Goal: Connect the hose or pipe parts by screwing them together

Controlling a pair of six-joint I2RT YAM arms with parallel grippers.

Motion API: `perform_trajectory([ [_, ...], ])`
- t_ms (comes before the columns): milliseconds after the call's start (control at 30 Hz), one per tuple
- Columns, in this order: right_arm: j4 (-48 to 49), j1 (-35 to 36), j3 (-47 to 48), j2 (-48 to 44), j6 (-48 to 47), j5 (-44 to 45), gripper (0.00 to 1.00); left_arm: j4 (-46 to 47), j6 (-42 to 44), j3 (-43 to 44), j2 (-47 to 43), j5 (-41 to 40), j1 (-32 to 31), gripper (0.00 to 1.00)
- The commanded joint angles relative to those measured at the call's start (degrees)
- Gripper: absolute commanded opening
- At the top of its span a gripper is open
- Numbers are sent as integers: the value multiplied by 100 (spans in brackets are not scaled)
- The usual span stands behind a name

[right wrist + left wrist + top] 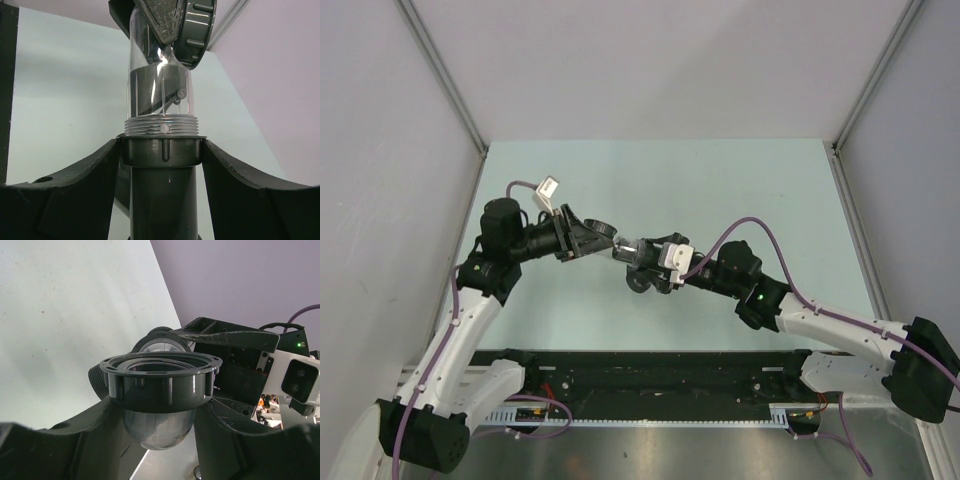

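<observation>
Both grippers meet above the middle of the table. My left gripper is shut on a clear elbow pipe part that carries a wide dark ring nut. My right gripper is shut on the ribbed dark collar of a dark grey pipe. In the right wrist view the clear part's straight tube ends in light-grey threads. These threads sit at the collar's mouth, in line with the dark pipe. How deep the threads reach inside the collar is hidden.
The pale green table lies below, with grey walls on three sides and metal posts at the corners. A black rail runs along the near edge. A white camera with a purple cable is mounted on the left arm.
</observation>
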Motion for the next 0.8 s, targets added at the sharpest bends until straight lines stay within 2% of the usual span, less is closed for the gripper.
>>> perform_trajectory([
  [0, 730, 96, 257, 54, 325, -455, 49, 180, -215, -78, -62, 355, -74, 0],
  [333, 853, 61, 257, -7, 483, -736, 46, 207, 48, -192, 52, 601, -83, 0],
  [767, 748, -256, 257, -7, 949, -1808, 39, 268, 698, -368, 264, 646, -294, 0],
])
